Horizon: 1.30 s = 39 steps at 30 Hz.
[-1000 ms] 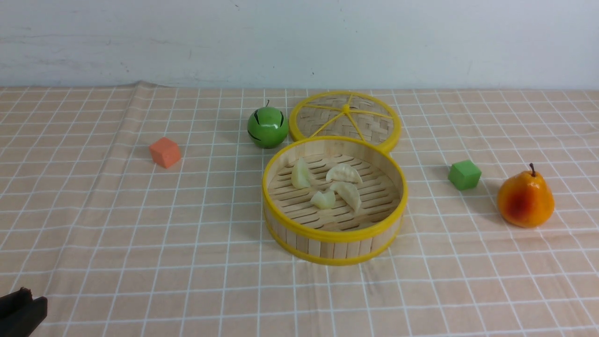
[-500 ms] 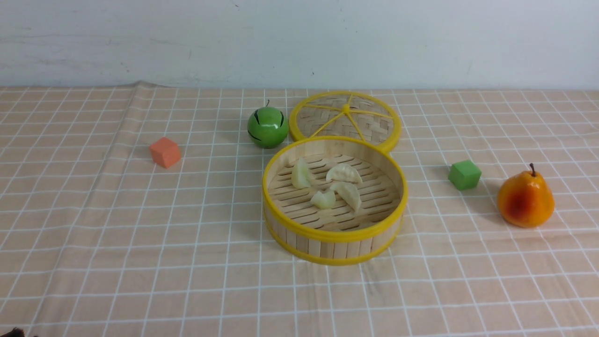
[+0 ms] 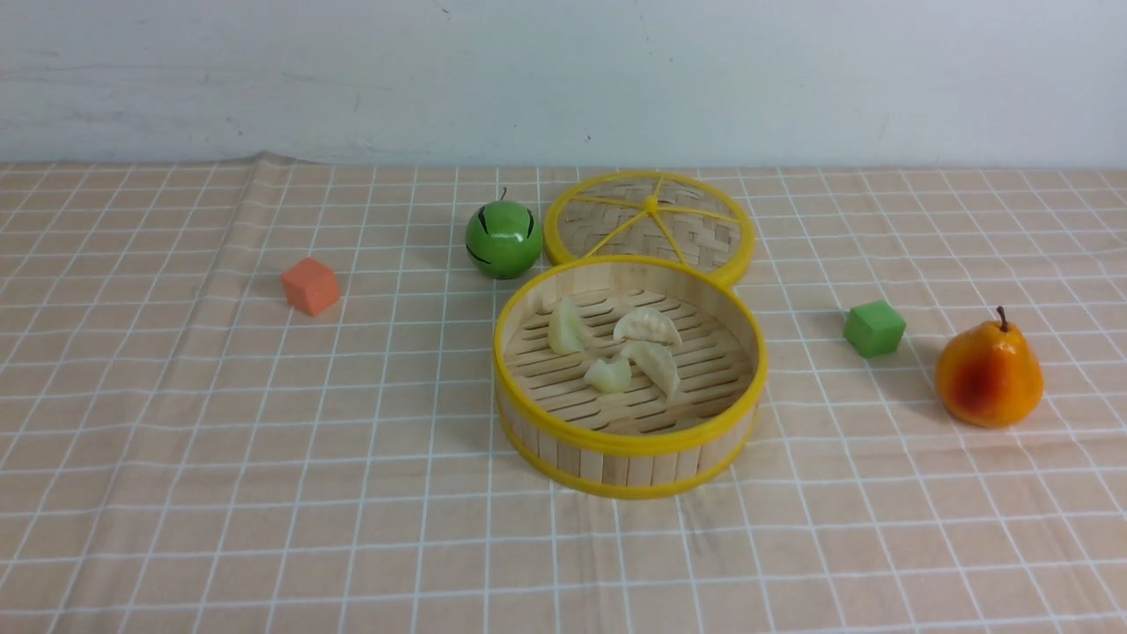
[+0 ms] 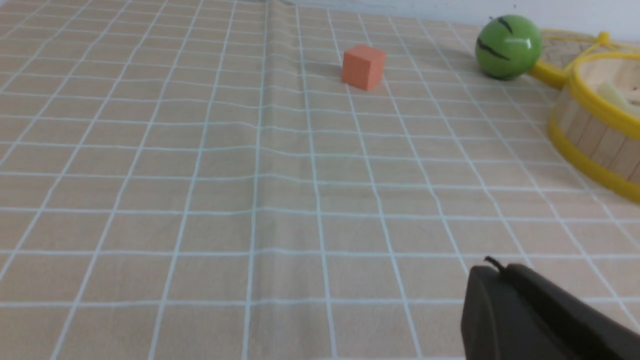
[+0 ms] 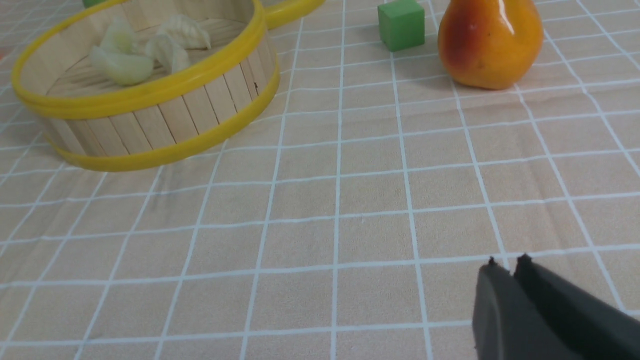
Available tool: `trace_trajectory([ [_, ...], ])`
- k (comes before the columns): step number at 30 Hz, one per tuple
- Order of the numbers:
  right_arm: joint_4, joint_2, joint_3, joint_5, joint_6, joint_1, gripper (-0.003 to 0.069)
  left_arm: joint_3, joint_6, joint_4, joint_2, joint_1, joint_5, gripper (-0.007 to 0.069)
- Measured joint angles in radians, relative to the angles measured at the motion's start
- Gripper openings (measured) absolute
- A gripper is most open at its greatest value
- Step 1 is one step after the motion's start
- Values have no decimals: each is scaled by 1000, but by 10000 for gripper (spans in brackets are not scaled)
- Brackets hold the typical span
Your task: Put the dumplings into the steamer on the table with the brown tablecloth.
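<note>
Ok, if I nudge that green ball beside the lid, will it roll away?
Probably yes: the green ball looks round and glossy, so it should roll easily and may slip in a grasp. The lid lies right beside it and might stop it on that side; the cloth's creases may slow it slightly.

Four dumplings (image 3: 621, 348) clustered on steamer (image 3: 629, 440) floor, tablecloth (image 3: 264, 440) beneath

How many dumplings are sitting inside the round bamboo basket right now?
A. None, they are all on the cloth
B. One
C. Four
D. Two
C. In the front view, four dumplings lie on the slatted floor of the steamer, two pale green and two cream-white, and none lies out on the tablecloth.
</note>
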Motion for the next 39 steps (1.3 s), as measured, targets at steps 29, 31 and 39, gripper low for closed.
trace_trajectory([
  [29,0,0,-1,0,-2,0,71,5,81,-59,0,2,85,-14],
  [31,0,0,-1,0,-2,0,71,5,81,-59,0,2,85,-14],
  [39,0,0,-1,0,-2,0,71,5,81,-59,0,2,85,-14],
])
